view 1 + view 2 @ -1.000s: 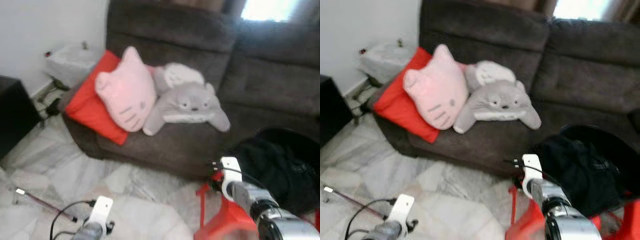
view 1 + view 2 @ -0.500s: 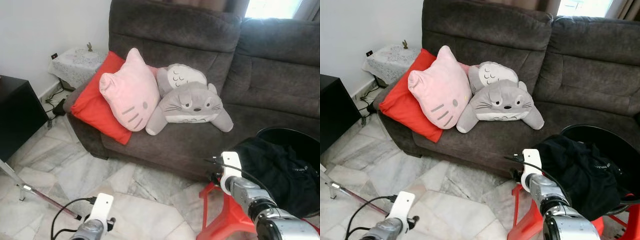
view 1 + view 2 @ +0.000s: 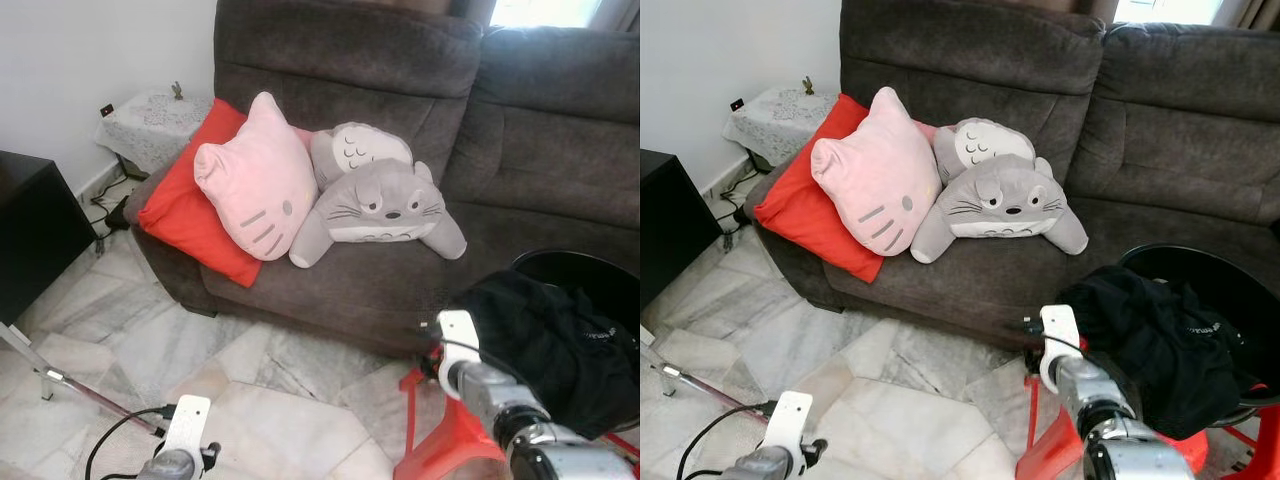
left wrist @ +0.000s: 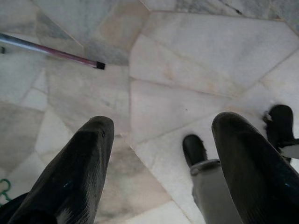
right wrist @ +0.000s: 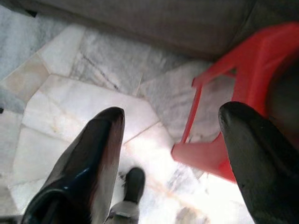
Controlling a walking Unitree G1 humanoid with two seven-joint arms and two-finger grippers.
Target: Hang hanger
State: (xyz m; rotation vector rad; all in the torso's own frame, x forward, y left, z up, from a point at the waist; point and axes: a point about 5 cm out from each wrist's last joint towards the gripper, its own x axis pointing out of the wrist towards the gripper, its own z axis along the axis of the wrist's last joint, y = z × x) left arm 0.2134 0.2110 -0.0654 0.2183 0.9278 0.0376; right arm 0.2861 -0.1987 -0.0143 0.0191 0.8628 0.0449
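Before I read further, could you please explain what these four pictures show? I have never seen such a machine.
This is a walking humanoid robot with two silver arms. Two pictures come from the camera on its head, looking down at a grey sofa with a pink cat cushion, a red cushion and a grey plush toy. Beside the sofa, a black basket of dark clothes sits on a red stool. The other two pictures come from cameras on the wrists, looking along the black fingers. The left gripper and the right gripper both hang open above the marble floor, holding nothing. I cannot make out a hanger.
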